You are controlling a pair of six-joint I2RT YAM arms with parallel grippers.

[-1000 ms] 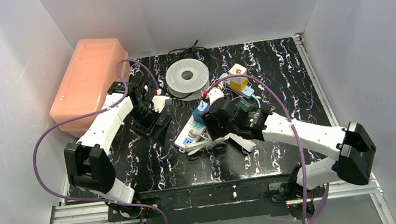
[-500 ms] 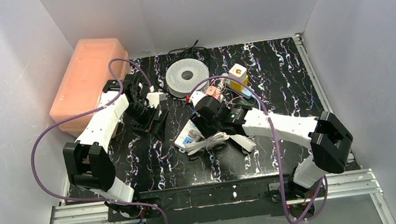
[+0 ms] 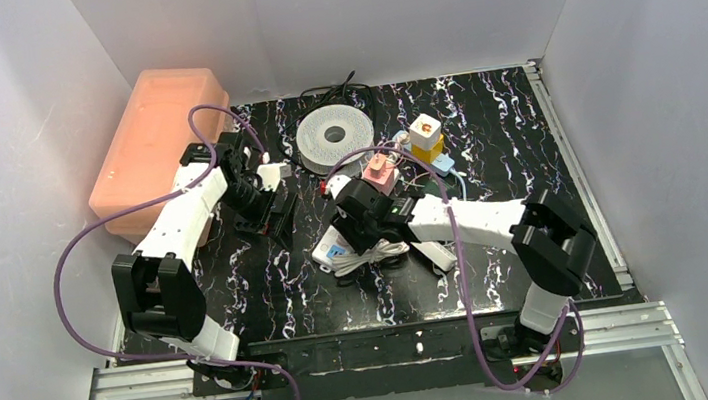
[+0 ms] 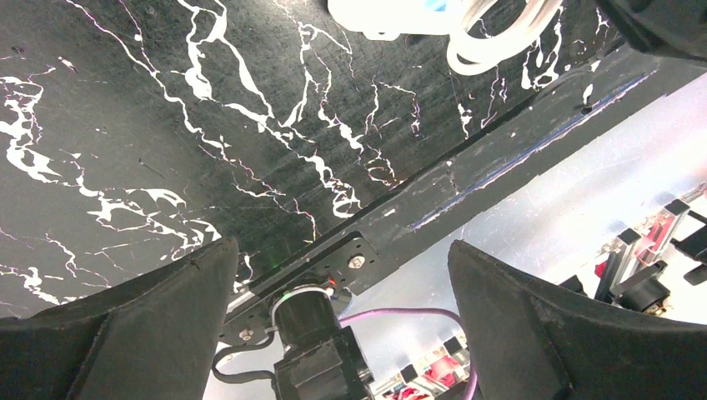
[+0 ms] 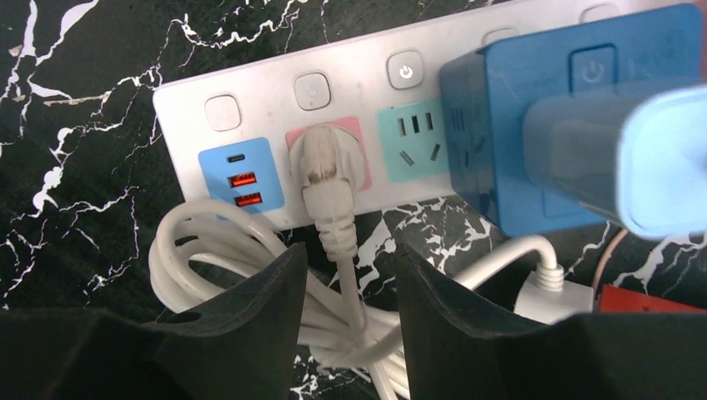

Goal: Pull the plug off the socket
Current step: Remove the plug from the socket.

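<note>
Between the right gripper's [image 5: 350,260] narrowly parted fingers runs the cord [image 5: 343,242] of the white plug [image 5: 327,171], apparently unpinched. Just ahead, the plug sits in the power strip's [image 5: 258,104] pink socket [image 5: 361,158]. One button [image 5: 405,71] bears a power symbol. The left gripper [image 4: 342,248] gapes wide, empty.

From above I can't make out the white plug [image 5: 327,171], because the right gripper [image 3: 357,228] covers the far part of the power strip [image 3: 333,254]. On the right wrist camera the power strip runs off the right edge, the blue adapter [image 5: 500,142] is cut there behind a blurred pale-blue block [image 5: 617,158], and the fingers [image 5: 242,333] hide the near loops of the white cable [image 5: 200,250]. The left wrist camera clips the power strip and white cable at its top edge.
</note>
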